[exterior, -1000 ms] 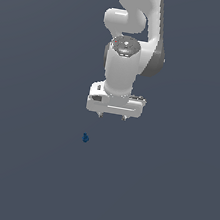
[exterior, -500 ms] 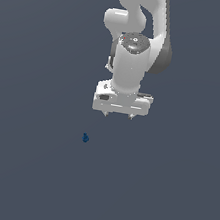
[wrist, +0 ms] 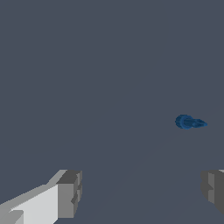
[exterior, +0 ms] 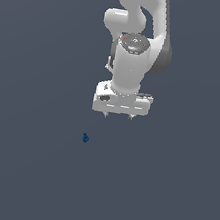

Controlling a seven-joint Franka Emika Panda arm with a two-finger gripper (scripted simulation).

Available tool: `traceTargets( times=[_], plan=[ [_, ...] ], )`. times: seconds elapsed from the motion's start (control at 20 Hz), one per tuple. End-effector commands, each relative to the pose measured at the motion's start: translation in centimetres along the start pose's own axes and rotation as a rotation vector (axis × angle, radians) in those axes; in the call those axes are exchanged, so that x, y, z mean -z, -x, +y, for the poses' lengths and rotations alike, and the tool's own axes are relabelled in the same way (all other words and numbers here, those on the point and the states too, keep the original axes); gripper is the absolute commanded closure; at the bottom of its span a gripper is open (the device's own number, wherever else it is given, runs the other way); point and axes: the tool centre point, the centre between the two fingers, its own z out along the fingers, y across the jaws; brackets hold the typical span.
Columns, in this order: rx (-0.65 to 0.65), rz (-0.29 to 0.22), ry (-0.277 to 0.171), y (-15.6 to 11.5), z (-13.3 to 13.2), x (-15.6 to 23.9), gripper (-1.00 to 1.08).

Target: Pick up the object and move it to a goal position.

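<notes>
The object (exterior: 85, 138) is a tiny dark blue item on the grey floor, below my gripper and toward the exterior view's left. It also shows in the wrist view (wrist: 189, 122), lying apart from the fingers, with its rounder end and narrow end both visible. My white gripper (exterior: 118, 117) hangs from the arm, pointing down, well above and beside the object. Its jaws stand wide apart and hold nothing. Two grey fingertips (wrist: 70, 194) show in the wrist view.
The grey floor (exterior: 21, 168) fills both views. The white arm (exterior: 138, 46) rises to the top of the exterior view.
The gripper has shifted slightly toward the exterior view's right and turned a little about its axis. The object has not moved.
</notes>
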Motion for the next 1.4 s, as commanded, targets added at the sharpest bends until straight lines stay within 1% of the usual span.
traceTargets(
  times=[0.0, 0.45, 1.35],
  plan=[
    [0.018, 0.0, 0.001, -0.1, 0.4, -0.3, -0.92],
    [0.138, -0.002, 0.008, -1.0, 3.2, -2.1, -0.92],
    [0.482, -0.011, 0.018, -2.5, 11.3, -7.8, -0.92]
  ],
)
